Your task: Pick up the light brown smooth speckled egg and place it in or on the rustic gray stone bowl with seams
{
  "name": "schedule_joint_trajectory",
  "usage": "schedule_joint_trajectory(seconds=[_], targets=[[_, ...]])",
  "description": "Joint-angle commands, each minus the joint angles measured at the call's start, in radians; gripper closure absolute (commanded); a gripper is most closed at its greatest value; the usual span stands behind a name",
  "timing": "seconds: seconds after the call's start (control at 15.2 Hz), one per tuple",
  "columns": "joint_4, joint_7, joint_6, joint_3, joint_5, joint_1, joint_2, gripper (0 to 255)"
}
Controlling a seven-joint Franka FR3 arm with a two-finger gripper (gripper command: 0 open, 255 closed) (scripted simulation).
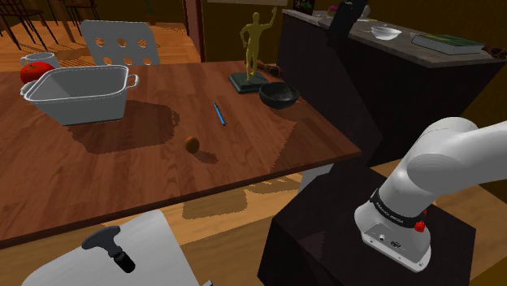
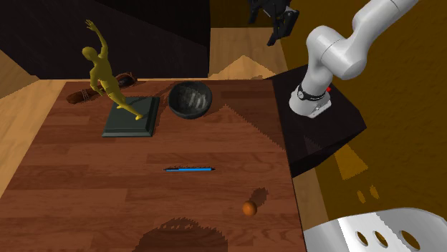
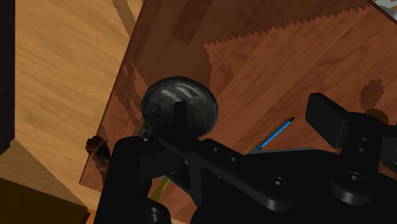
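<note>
Here | wrist: egg point(image 3: 376, 116) half behind spread pincer point(image 3: 254, 119) | bowl point(image 3: 162, 102) partly covered

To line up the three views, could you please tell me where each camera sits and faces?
Shoulder view: beside the stand, facing across the table; the arm shows.
Second exterior view: high over the table, looking down; arm and stand at right.
Wrist view: on the wrist, looking down past the open gripper onto the bowl.
Shared: all three show bowl, pen, egg.
</note>
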Motion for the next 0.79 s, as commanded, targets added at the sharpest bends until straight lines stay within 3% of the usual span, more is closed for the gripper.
schedule_joint_trajectory(seconds=[0.0,0.73], targets=[[0.0,0.0,0.0,0.0,0.0,0.0,0.0,0],[0.048,0.194,0.135,0.193,0.047,0.041,0.276,0]])
